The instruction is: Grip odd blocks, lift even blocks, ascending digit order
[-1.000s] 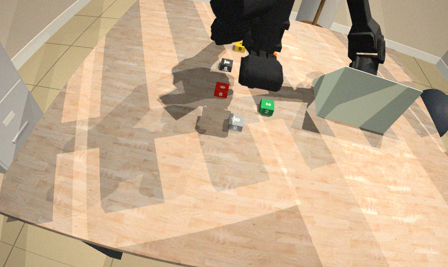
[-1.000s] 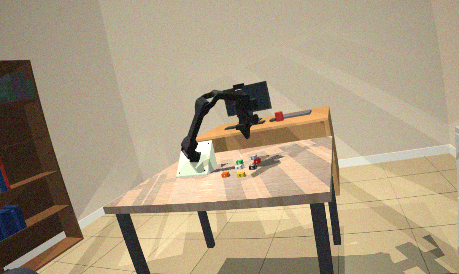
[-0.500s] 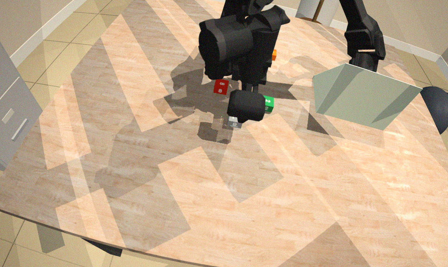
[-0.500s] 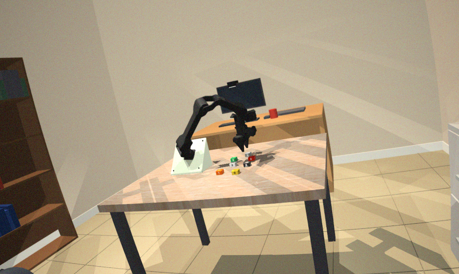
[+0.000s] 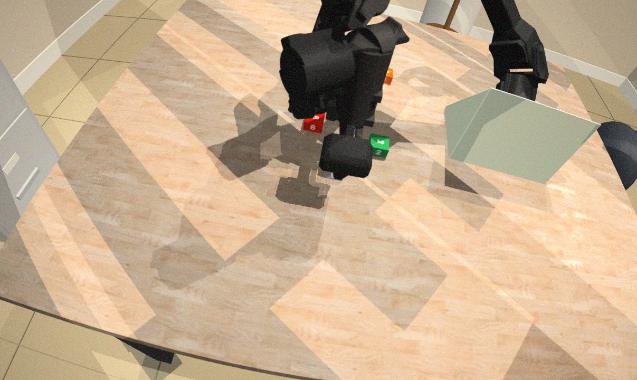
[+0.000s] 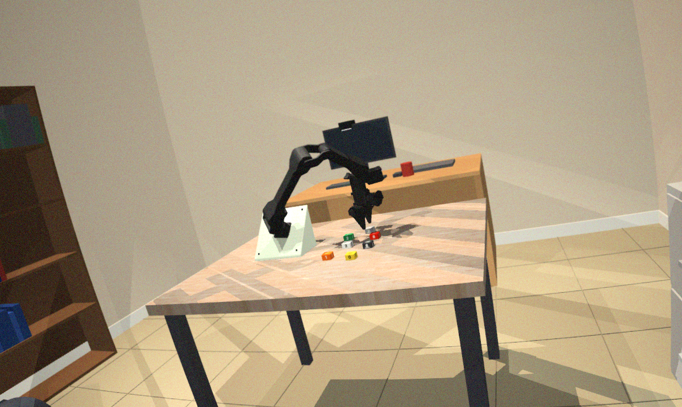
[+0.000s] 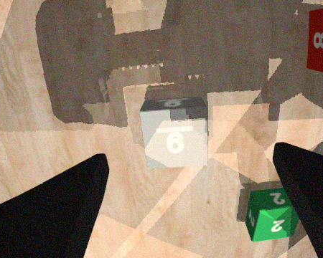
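My gripper (image 7: pixel 190 158) (image 5: pixel 340 171) (image 6: pixel 362 223) is open and empty. It hangs a little above the grey block marked 9 (image 7: pixel 175 140) (image 6: pixel 369 229), with one finger to each side of it and not touching it. In the top view the gripper body hides nearly all of that block. The red block marked 8 (image 5: pixel 313 123) (image 7: pixel 321 43) (image 6: pixel 374 235) lies just beyond it. The green block marked 2 (image 5: pixel 379 145) (image 7: pixel 272 217) (image 6: pixel 348 237) lies close by the right finger. The exterior view also shows the white block (image 6: pixel 347 243), the dark block (image 6: pixel 368 244), the orange block (image 6: pixel 327 256) (image 5: pixel 389 75) and the yellow block (image 6: pixel 351 255).
The arm's pale green base mount (image 5: pixel 514 136) (image 6: pixel 282 242) stands at one side of the wooden table (image 5: pixel 216 264). A second desk with a monitor (image 6: pixel 363 139) and a red cup (image 6: pixel 407 168) stands behind the table.
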You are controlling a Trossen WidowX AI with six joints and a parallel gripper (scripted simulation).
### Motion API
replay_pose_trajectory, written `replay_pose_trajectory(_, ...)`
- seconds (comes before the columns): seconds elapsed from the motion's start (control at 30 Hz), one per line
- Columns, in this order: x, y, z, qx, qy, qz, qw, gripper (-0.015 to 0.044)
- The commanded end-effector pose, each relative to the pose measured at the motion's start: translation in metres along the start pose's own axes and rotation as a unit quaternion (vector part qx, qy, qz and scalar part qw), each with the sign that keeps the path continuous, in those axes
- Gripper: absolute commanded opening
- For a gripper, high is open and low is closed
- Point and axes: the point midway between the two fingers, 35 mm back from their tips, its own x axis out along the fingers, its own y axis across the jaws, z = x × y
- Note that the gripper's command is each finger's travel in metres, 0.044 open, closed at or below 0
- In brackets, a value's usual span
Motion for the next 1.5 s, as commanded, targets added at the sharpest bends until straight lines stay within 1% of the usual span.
replay_pose_trajectory(0.0,0.007,-0.001,-0.001,-0.003,0.000,-0.003,1.000,0.0400)
replay_pose_trajectory(0.33,0.019,-0.002,-0.001,-0.001,-0.001,-0.004,1.000,0.0400)
replay_pose_trajectory(0.67,0.019,-0.002,-0.001,-0.001,-0.001,-0.004,1.000,0.0138)
replay_pose_trajectory(0.7,0.019,-0.002,-0.001,-0.001,-0.001,-0.004,1.000,0.0120)
replay_pose_trajectory(1.47,0.019,-0.002,-0.001,-0.001,-0.001,-0.004,1.000,0.0120)
